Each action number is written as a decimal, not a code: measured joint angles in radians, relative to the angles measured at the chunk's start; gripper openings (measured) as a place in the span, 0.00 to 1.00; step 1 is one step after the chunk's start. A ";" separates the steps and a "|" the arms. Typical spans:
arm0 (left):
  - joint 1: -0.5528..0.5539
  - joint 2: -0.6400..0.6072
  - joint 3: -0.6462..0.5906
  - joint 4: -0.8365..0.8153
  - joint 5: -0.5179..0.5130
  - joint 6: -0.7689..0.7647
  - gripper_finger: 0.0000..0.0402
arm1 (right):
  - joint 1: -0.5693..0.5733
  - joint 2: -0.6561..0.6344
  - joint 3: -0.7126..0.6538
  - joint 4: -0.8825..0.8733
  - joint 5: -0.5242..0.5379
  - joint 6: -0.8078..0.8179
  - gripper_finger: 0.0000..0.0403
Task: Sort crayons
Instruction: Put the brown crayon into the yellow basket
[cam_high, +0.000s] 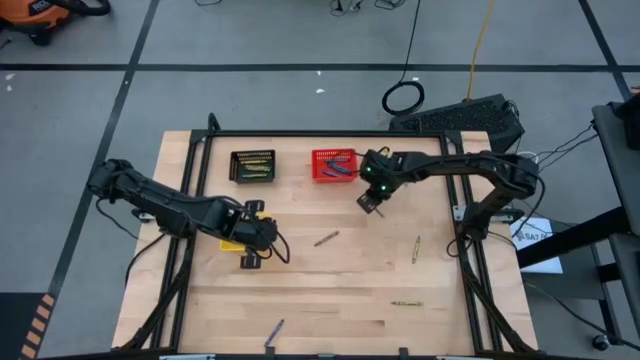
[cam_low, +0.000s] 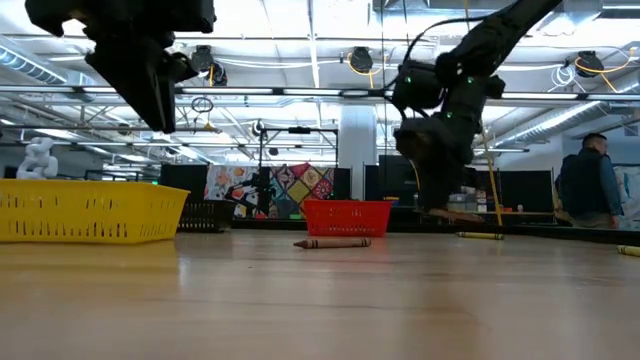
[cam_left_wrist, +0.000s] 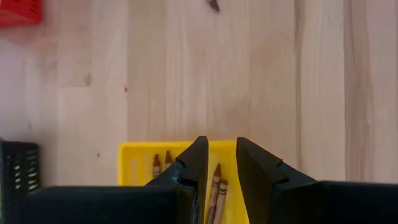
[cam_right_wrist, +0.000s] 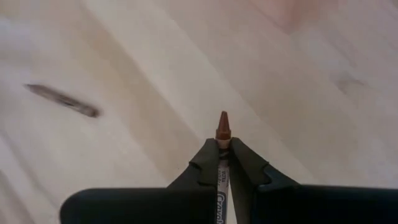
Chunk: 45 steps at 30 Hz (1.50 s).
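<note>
Holding a brown crayon (cam_right_wrist: 222, 144) clamped between its fingers, the right gripper (cam_high: 372, 200) hangs above the table (cam_high: 340, 290) just in front of the red basket (cam_high: 333, 165); only the crayon's pointed tip clears the fingertips in the right wrist view.

Left gripper (cam_high: 250, 248) sits over the yellow basket (cam_left_wrist: 138, 163) near the table's left edge, fingers (cam_left_wrist: 194, 163) a little apart with nothing between them. Left wrist view: yellow basket holds several brown-orange crayons (cam_left_wrist: 214, 186), at least four visible, partly hidden by the fingers.

Red basket, toward the far edge near its middle: holds blue crayons (cam_high: 338, 166); the count is not readable. Black basket (cam_high: 252, 166), just left of the red one along the far edge: holds yellow-green crayons (cam_high: 255, 168); that count cannot be told either.

Loose on the table:
- brown crayon (cam_high: 326, 238) near the centre, lying alone; the low view shows it flat on the wood in front of the red basket.
- yellow-green crayon (cam_high: 415, 248) near the right edge.
- second yellow-green crayon (cam_high: 405, 303) toward the near right corner.
- blue crayon (cam_high: 274, 331) at the near edge, left of the middle.

A person (cam_low: 585, 182) stands in the room beyond the table in the low view.
</note>
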 joint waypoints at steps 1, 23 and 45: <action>0.000 0.000 -0.010 0.017 0.000 -0.001 0.19 | 0.014 -0.006 0.000 0.022 -0.001 0.009 0.00; 0.001 0.000 -0.207 0.656 -0.048 -0.081 0.19 | 0.285 -0.049 0.002 0.706 -0.023 0.021 0.00; 0.015 0.000 -0.209 1.034 0.008 -0.262 0.19 | 0.452 -0.049 0.002 1.013 0.065 -0.087 0.00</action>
